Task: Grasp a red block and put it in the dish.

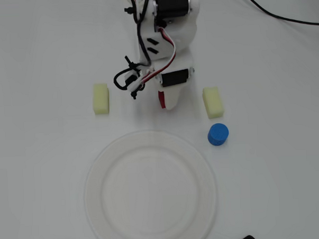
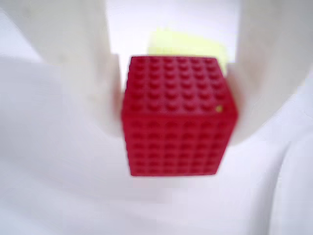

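Claw (image 2: pixel 178 98) pinching the red block (image 2: pixel 178 117), one white finger (image 2: pixel 83 63) pressed against its left face and the other against its right in the wrist view. Studded on the two faces shown, with a tiny yellow speck near the right edge. Behind it, a blurred yellow block (image 2: pixel 188 44) peeking over the top edge.

In the overhead view, arm (image 1: pixel 169 29) reaching down from the top edge over the white desk (image 1: pixel 45 172), claw (image 1: pixel 168 100) pointing toward the dish (image 1: pixel 150 188). Only a sliver of the red block (image 1: pixel 162 98) visible, at the left side of the claw tip, just above the dish's far rim and not over it. Cannot tell whether resting on the desk or lifted.

Dish wide, white and bare, low in the view. One yellow block (image 1: pixel 101 98) left of the claw, another (image 1: pixel 213 102) right of it, each well apart from the claw. Blue cylinder (image 1: pixel 218 134) just below the right yellow block, beside the dish's upper right rim, not touching. Black cable (image 1: pixel 282 13) crossing the top right corner.
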